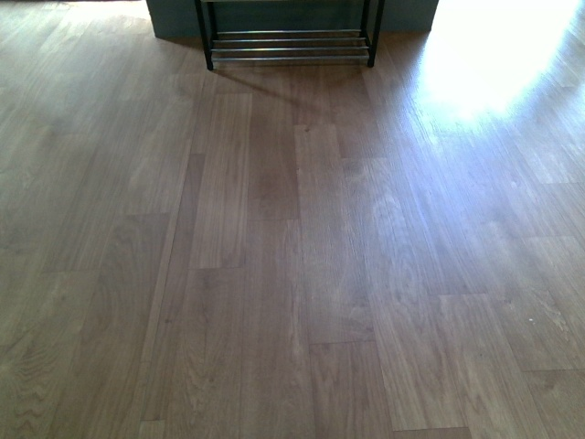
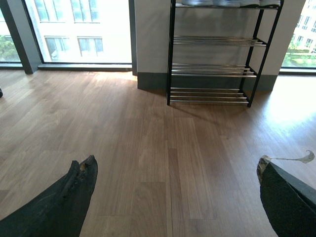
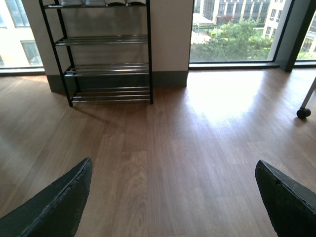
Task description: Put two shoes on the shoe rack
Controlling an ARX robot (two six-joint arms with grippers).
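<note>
The shoe rack (image 2: 212,69) stands against the grey wall: a black frame with shelves of silver rods. Only its lowest shelf shows in the front view (image 1: 288,46); it also shows in the right wrist view (image 3: 106,69). Pale shoe shapes (image 2: 227,2) lie on its top shelf, cut off by the frame edge, and also show in the right wrist view (image 3: 98,2). I cannot tell which shoes they are. The lower shelves hold nothing. My left gripper (image 2: 176,160) and right gripper (image 3: 173,162) are both open and empty, over bare wooden floor well short of the rack.
Large windows flank the wall behind the rack. A bright sun patch (image 1: 494,55) lies on the floor right of the rack. A caster wheel (image 3: 303,112) of some furniture stands at the far right. A small dark object (image 2: 1,92) sits at the left edge.
</note>
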